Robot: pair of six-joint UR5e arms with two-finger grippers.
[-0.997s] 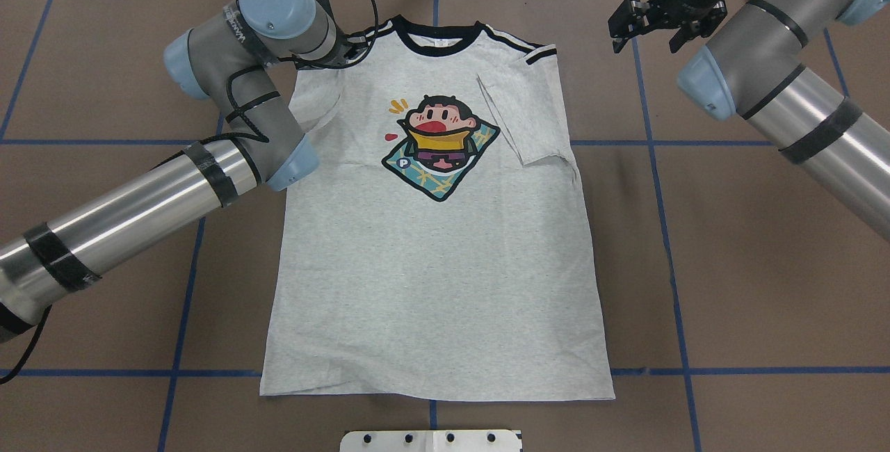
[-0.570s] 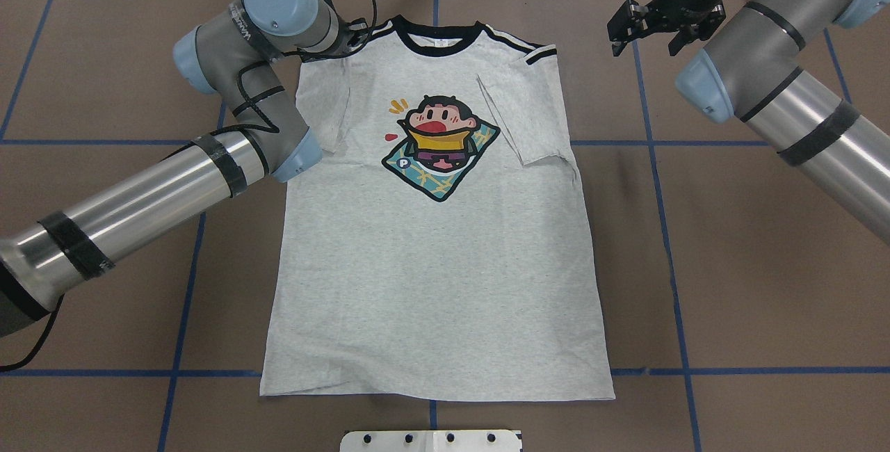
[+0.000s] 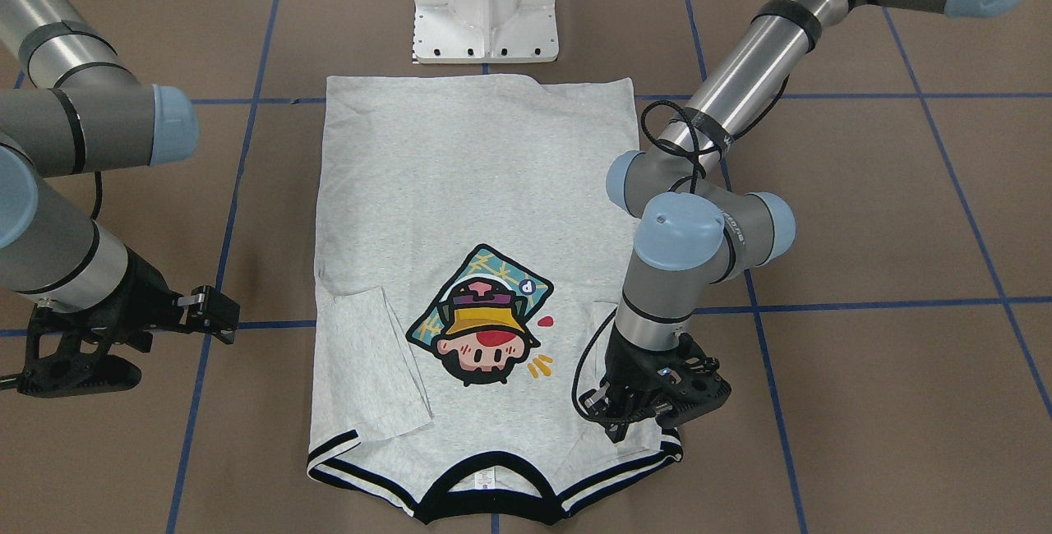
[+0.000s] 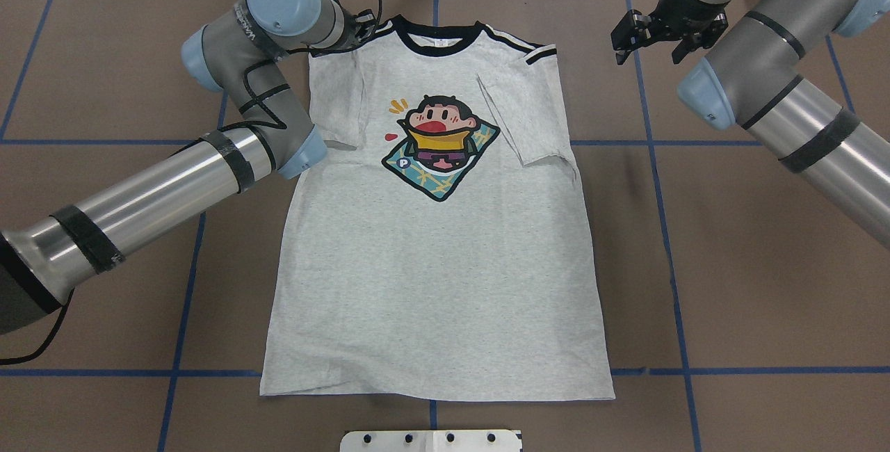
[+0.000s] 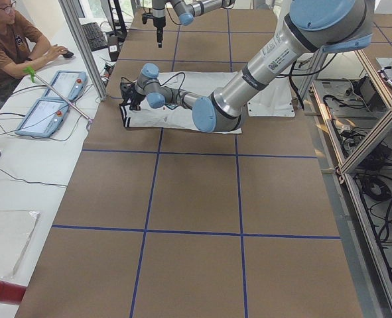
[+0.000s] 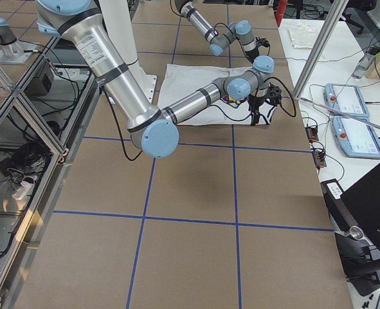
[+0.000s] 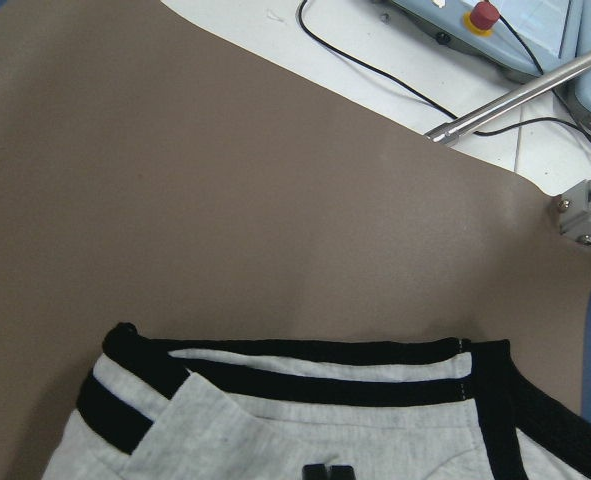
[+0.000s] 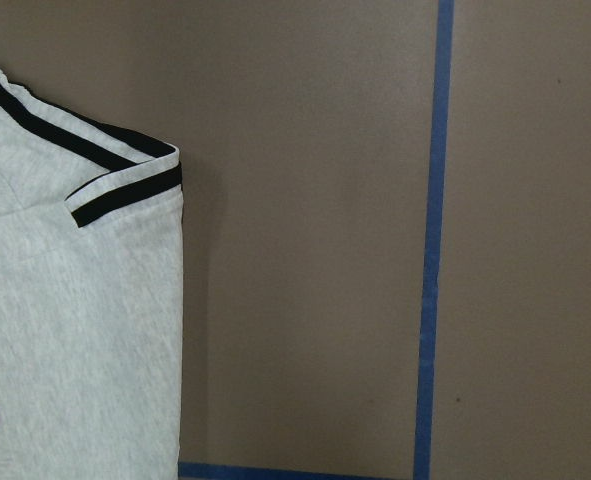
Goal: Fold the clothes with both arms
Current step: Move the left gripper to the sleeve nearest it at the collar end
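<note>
Grey T-shirt [image 4: 438, 264] flat on your table [image 4: 730, 264], left claw [image 3: 625, 427] pinched on its shoulder, right claw [image 4: 648, 45] wide open beside it.

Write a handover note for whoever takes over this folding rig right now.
Left gripper: appears shut on the T-shirt at its left shoulder, where the left sleeve lies folded in.
Right gripper: open, off the cloth beside the right shoulder.
T-shirt: flat, print up, collar away from the robot.
Done: right sleeve folded in, left laid over.
Left: release, then fold the body.
</note>
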